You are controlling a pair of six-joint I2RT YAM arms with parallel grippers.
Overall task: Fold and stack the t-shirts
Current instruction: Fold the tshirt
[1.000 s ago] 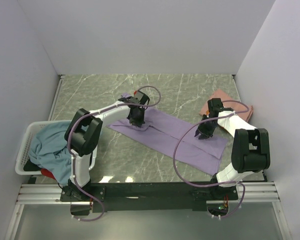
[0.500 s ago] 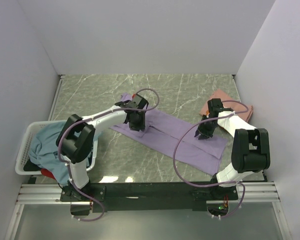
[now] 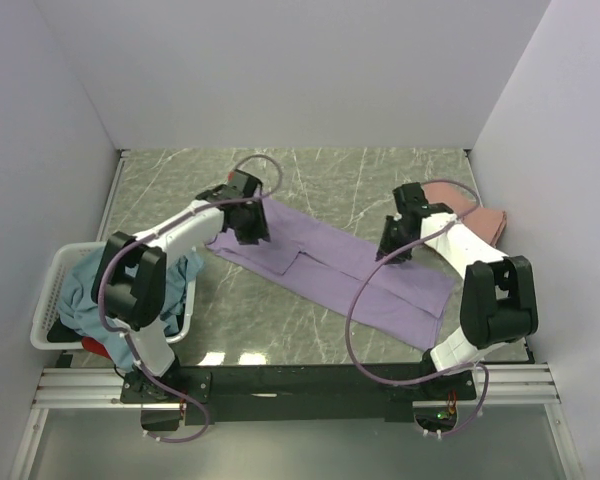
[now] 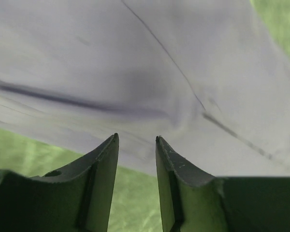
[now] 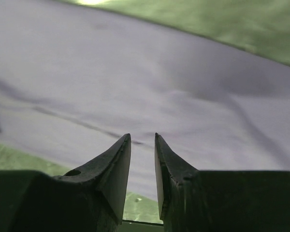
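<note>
Top view, layout: the long, flat lavender-purple cloth t-shirt [image 3: 330, 268] slants from the far-left part of the grey-green marbled table [image 3: 380, 180] toward its near-right corner. A salmon-pink t-shirt [image 3: 475, 215] is folded at the right edge. A teal-blue t-shirt [image 3: 90, 285] and a red t-shirt [image 3: 93, 347] are heaped in the white slatted plastic basket [image 3: 42, 325] at the left edge.
Top view, risk: the left gripper [image 3: 250, 228] and right gripper [image 3: 392, 245] sit at unequal points on the band, so uneven pinches would likely skew the next fold.
Left wrist view, risk: a shallow pinch may catch only one layer.
Left wrist view, jaws: narrowly parted and empty. The black fingers [image 4: 104, 164] are over lavender cloth; contact cannot be told.
Right wrist view, risk: the cloth may slip through the narrow gap.
Right wrist view, jaws: slightly parted, grasping nothing. The fingers [image 5: 113, 164] are above lavender cloth.
</note>
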